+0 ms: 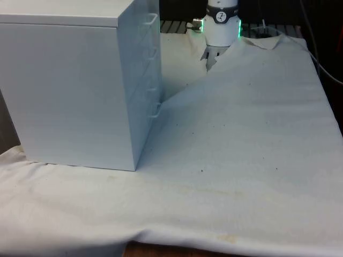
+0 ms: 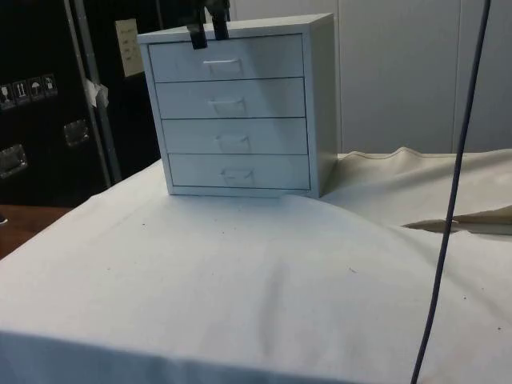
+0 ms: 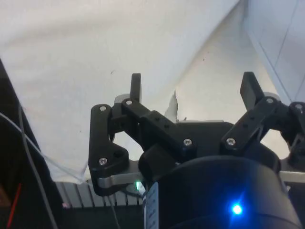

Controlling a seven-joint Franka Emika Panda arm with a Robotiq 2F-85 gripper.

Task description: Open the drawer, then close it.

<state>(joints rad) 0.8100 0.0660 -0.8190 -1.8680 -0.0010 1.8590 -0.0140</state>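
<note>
A white chest of drawers (image 1: 69,91) stands on the cloth at the front view's left, with its handles along its right edge. From the side its four drawers (image 2: 232,112) all sit flush and shut. My gripper (image 2: 207,34) hangs high in front of the top drawer's (image 2: 264,58) upper left corner, left of its handle (image 2: 222,66). In the wrist view the gripper (image 3: 193,90) stands open with nothing between its fingers (image 3: 136,88), and the chest (image 3: 286,43) lies off to one side.
A white cloth (image 1: 241,150) with folds covers the table. The robot's base (image 1: 221,27) stands at the far end. A dark cable (image 2: 448,200) hangs down across the side view. Dark cabinets (image 2: 48,96) stand behind the chest.
</note>
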